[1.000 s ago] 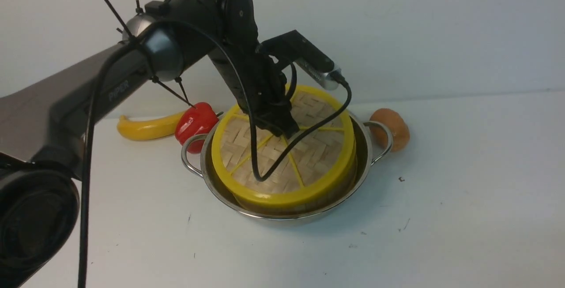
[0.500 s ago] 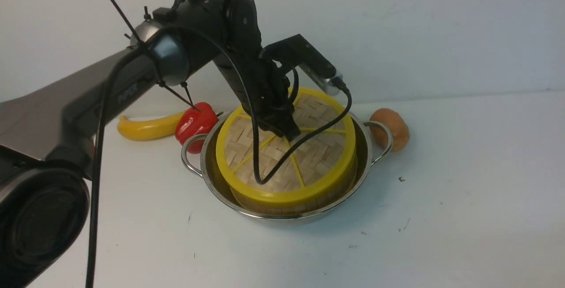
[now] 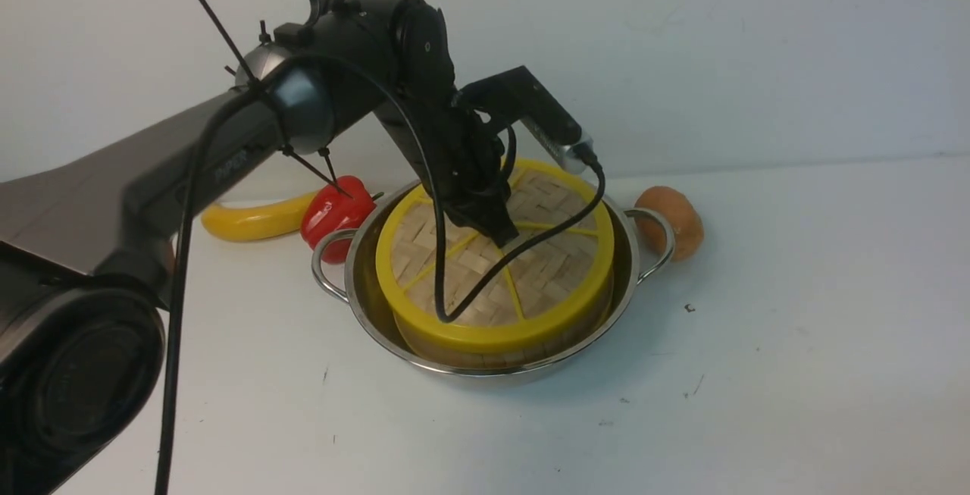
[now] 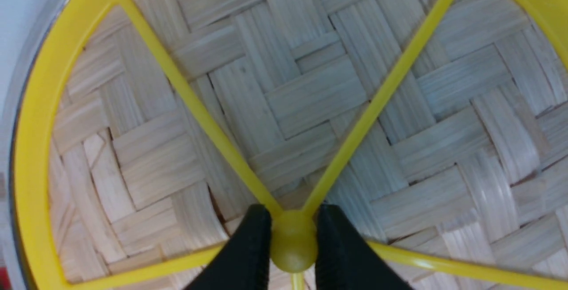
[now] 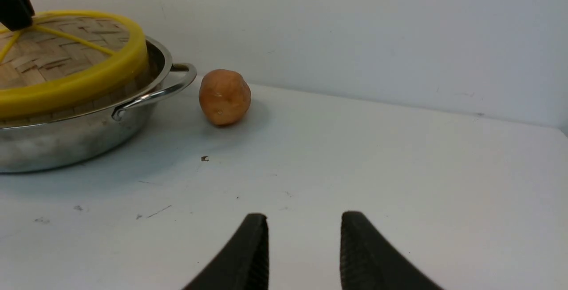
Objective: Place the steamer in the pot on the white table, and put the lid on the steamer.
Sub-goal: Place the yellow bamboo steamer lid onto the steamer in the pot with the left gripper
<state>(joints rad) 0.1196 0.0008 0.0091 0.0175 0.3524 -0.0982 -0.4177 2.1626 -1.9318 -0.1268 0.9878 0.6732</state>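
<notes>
Left gripper (image 4: 293, 227) closed on the small yellow central knob (image 4: 293, 249) of the flat round woven-bamboo lid with thick yellow rim (image 3: 561, 275); the two black fingers pinched the knob from opposite sides, where the yellow spokes met. The gripper came down on the lid from above and from the scene's left, so the knob lay directly beneath it. The lid covered the round bamboo steamer basket (image 3: 500, 358), of which only a band of side wall showed below the yellow rim. The steamer sat inside the wide shiny stainless-steel pot with looped wire handles (image 3: 633, 252), at mid-depth on the plain white table (image 3: 796, 343).

The relation that governed the next move was lid rim against steamer rim. The far edge seemed to ride slightly higher than the near edge, though the arm and its cable hid part of it, so full seating could not be confirmed. Being round, the lid had no long axis to align.

Right gripper (image 5: 304, 236) hung low over bare table well to the right of the pot, jaws parted and holding nothing; the left arm was plainly the nearer.
</notes>
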